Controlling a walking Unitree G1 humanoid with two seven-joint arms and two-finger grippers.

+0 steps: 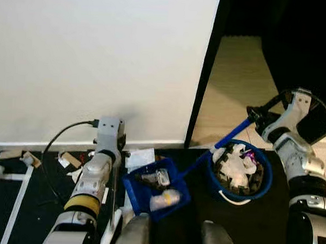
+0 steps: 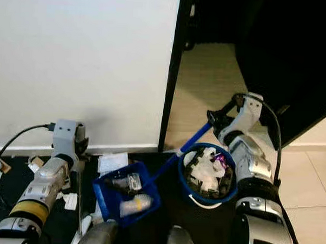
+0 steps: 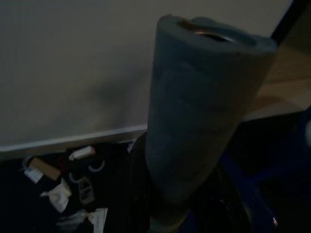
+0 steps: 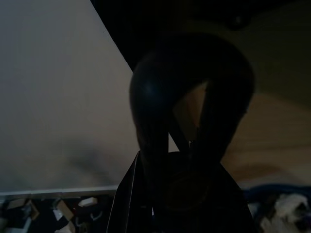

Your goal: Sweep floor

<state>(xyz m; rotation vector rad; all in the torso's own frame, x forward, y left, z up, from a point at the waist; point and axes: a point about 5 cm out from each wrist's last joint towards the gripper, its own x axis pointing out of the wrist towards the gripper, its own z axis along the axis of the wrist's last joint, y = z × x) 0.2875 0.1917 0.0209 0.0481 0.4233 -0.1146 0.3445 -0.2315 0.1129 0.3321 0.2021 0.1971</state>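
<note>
Below, left eye view: blue dustpan [image 1: 155, 191] on the dark floor [image 1: 35, 203], holding a clear wrapper and a pale yellowish lump; its long blue handle [image 1: 219, 142] rises to the right gripper [image 1: 253, 114], closed on the grip end. Just beside it, blue bin [image 1: 239, 171], filled with crumpled white paper and dark scraps. Card and paper litter [image 1: 69, 160] lies along the white wall's base. Left wrist view: grey foam broom grip [image 3: 199, 111] upright, with the left gripper [image 3: 175, 213] clamped around it low down. Right wrist view: black looped handle end [image 4: 192, 111], very dark.
</note>
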